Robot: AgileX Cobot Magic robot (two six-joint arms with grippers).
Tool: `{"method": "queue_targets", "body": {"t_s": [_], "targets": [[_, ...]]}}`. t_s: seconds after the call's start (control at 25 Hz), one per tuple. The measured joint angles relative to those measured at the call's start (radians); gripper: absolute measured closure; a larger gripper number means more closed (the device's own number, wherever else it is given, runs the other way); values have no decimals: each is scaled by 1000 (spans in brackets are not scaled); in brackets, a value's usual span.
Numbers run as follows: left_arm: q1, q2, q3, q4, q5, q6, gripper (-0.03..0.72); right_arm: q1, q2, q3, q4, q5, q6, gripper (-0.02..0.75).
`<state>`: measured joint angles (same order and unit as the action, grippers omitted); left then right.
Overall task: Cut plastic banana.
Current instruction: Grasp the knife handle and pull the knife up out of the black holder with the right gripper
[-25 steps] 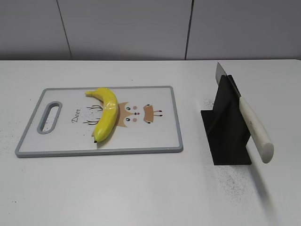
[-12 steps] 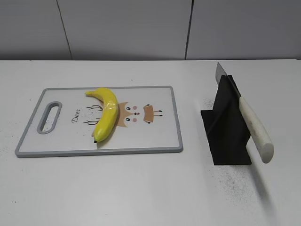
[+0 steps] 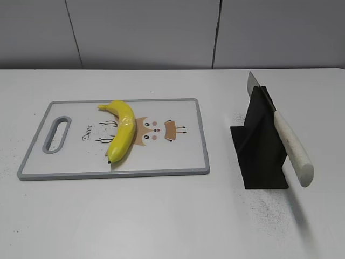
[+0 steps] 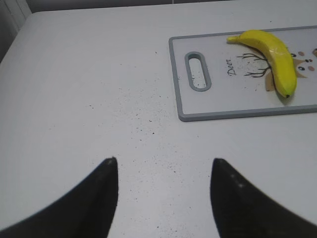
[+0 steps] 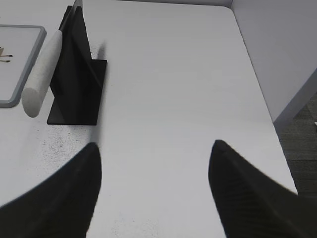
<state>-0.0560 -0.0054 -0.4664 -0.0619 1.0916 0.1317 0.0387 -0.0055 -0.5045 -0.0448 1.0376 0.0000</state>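
The plastic banana (image 3: 122, 131) is glossy yellow with dark tips and lies on a white cutting board (image 3: 178, 156) with a grey rim, left of centre. It also shows in the left wrist view (image 4: 275, 49). A knife (image 3: 291, 145) with a white handle rests in a black stand (image 3: 259, 145) on the right, also in the right wrist view (image 5: 44, 72). My left gripper (image 4: 163, 161) is open and empty over bare table, in front of the board's left end. My right gripper (image 5: 154, 145) is open and empty, right of the stand. Neither gripper shows in the exterior view.
The board (image 4: 237, 111) has a grey handle slot (image 4: 197, 71) at its left end. The table's right edge (image 5: 257, 79) drops off beside my right gripper. Dark specks lie on the table surface near the stand (image 5: 74, 89).
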Motion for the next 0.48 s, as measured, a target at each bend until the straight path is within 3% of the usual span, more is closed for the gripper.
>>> {"method": "queue_targets", "body": {"t_s": [0.48], "targets": [[0, 0, 0, 0, 0, 0, 135, 0, 48, -20, -3, 25, 0, 223]]}}
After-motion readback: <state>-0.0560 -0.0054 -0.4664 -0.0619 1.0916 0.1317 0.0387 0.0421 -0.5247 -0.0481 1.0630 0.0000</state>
